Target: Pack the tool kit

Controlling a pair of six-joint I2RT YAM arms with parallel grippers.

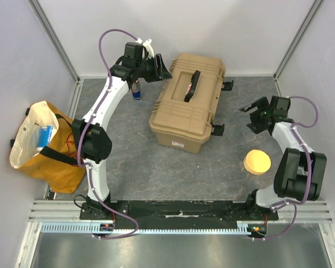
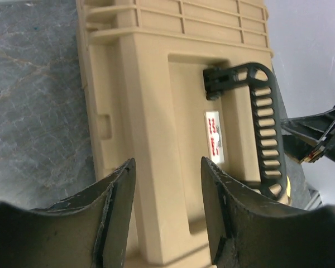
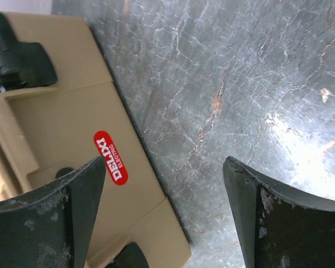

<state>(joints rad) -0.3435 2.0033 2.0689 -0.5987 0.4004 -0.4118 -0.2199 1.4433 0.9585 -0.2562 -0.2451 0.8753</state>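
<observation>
A tan hard tool case point(image 1: 187, 103) with a black handle point(image 1: 191, 85) lies closed at the table's middle back. My left gripper point(image 1: 163, 68) is open and empty, just at the case's far left corner; its wrist view shows the lid point(image 2: 156, 123) and handle point(image 2: 262, 125) beyond the open jaws point(image 2: 167, 190). My right gripper point(image 1: 252, 113) is open and empty, right of the case beside its black latches point(image 1: 218, 129). In the right wrist view the case side with a red label point(image 3: 110, 157) lies left of the open jaws point(image 3: 164, 184).
A yellow round disc point(image 1: 257, 162) lies on the table at the right front. A small blue bottle point(image 1: 136, 91) stands left of the case. An orange and white bag point(image 1: 42, 145) holding a blue item sits at the left edge. Walls enclose the table.
</observation>
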